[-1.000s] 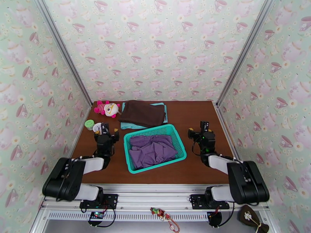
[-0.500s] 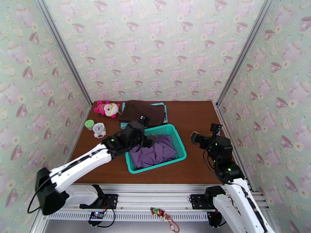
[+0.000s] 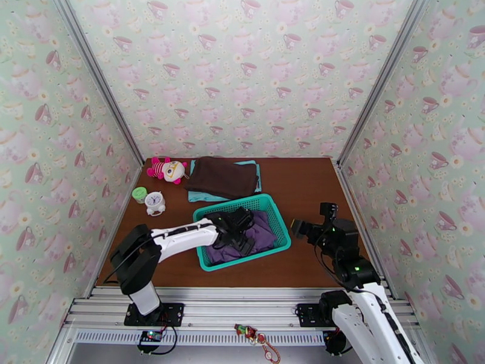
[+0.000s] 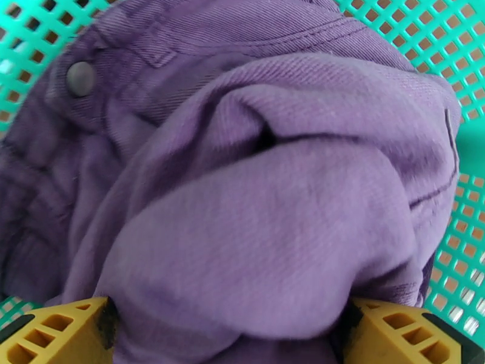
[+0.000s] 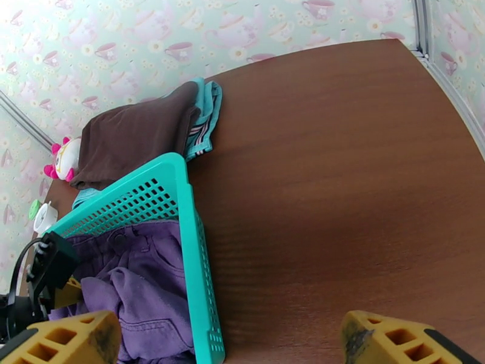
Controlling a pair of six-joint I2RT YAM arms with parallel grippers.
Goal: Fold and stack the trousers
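- On the far left we saw a small green tub (image 3: 139, 193), a white clock (image 3: 155, 203) and a pink plush toy (image 3: 166, 170), all well apart from the basket.
- The left gripper (image 4: 230, 335) was down in the teal basket (image 3: 280, 229). Its yellow fingers (image 4: 54, 335) were spread wide, with a fat bump of purple cloth between them, not squeezed.
- The trousers (image 4: 254, 177) lay bunched up in the basket, and we could see the waist button (image 4: 80, 78). We thought they were soft, light and floppy, so a pinch on a thick fold or the waistband should hold best.
- The basket walls stood in the way, so we guessed the cloth must go up and out.
- Behind the basket, a dark brown garment (image 3: 221, 177) lay on a light teal cloth (image 3: 200, 197).
- On the right, the right gripper (image 5: 230, 335) hung over the bare table (image 5: 339, 177), its fingers (image 5: 66, 341) wide apart and holding nothing.
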